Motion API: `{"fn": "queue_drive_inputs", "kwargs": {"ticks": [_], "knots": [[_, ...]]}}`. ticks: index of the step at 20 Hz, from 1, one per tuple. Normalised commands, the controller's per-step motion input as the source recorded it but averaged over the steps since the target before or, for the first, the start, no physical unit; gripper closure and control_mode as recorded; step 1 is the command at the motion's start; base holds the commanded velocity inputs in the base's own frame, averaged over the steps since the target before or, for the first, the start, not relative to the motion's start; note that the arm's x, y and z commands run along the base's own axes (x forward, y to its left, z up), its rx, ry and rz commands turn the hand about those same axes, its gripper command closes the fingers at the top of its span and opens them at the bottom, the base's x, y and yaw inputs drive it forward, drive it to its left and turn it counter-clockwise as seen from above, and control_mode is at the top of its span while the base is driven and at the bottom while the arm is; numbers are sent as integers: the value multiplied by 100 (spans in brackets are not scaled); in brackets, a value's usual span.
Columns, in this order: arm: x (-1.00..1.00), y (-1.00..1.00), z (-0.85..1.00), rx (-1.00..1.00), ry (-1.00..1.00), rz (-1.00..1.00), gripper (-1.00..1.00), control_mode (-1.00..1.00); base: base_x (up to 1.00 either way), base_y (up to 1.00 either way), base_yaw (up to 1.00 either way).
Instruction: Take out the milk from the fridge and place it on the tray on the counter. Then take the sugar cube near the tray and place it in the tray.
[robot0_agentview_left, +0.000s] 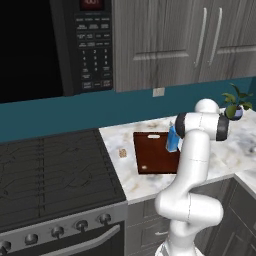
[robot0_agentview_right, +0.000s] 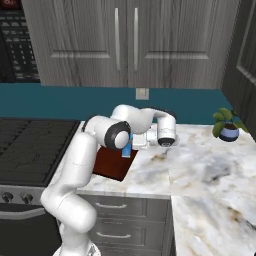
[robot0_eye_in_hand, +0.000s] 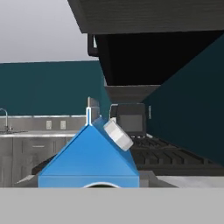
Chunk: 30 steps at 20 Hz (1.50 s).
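We held the milk (robot0_agentview_left: 173, 140) gripped over the tray (robot0_agentview_left: 152, 155). Released too high or tilted, we judged, it could topple off the edge.

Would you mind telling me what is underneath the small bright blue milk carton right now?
The blue milk carton stands over the right part of the flat reddish-brown tray on the marbled counter. Its base is in view, but contact cannot be seen.
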Motion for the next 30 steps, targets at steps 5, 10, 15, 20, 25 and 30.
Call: {"fn": "queue_drive_inputs", "kwargs": {"ticks": [5,10,15,20,25,30], "knots": [[-7,32,-21,-4,-8,0,100,-100,0,0,0],[0,15,-13,-1,-3,0,100,-100,0,0,0],[0,1,-1,0,0,0,100,-100,0,0,0],[0,1,-2,0,-3,0,-100,-100,0,0,0],[-2,0,3,0,-4,0,-100,-100,0,0,0],[0,0,11,0,-1,0,-100,-100,0,0,0]]}}
